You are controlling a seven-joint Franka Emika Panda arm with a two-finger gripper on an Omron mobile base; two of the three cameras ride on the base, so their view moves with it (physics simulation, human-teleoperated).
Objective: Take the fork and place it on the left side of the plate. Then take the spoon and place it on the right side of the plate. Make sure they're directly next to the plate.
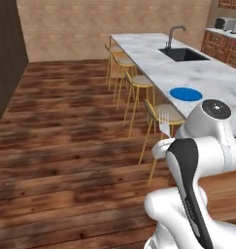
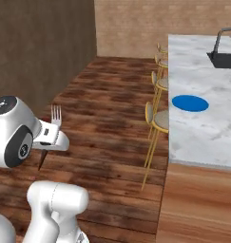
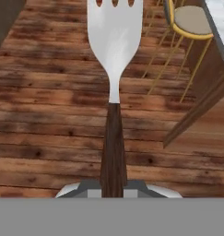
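My gripper (image 1: 164, 142) is shut on the fork (image 1: 164, 122), held in the air over the wooden floor, off the counter's near left side. The fork's pale tines point up (image 2: 55, 114), and its dark brown handle (image 3: 113, 147) runs down between the fingertips of the gripper (image 3: 113, 190). The blue plate (image 1: 185, 94) lies flat on the marble counter, ahead of the gripper and to its right, and it is bare (image 2: 190, 103). The spoon is out of view.
The marble counter (image 1: 207, 78) runs away to the right, with a dark sink and faucet (image 1: 182, 52) behind the plate. A row of yellow-legged stools (image 1: 139, 82) lines its left edge, and the nearest stool (image 2: 157, 121) stands between gripper and counter. Wooden floor (image 1: 66, 136) spreads to the left.
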